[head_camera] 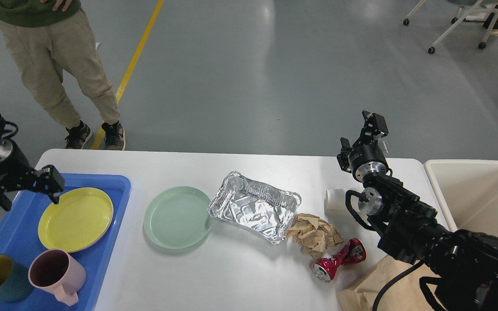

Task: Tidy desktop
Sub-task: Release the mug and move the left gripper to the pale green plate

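Bare white desktop fronts the crumpled foil tray; right gripper spread, holding nothing; left gripper above the blue plastic tray, its state unclear

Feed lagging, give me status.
Left gripper over yellow plate, empty. Right gripper raised, open. Desktop still holds foil tray, crushed can.

Seen from head height, looking forward and steeply down across the near bench, floor beyond.
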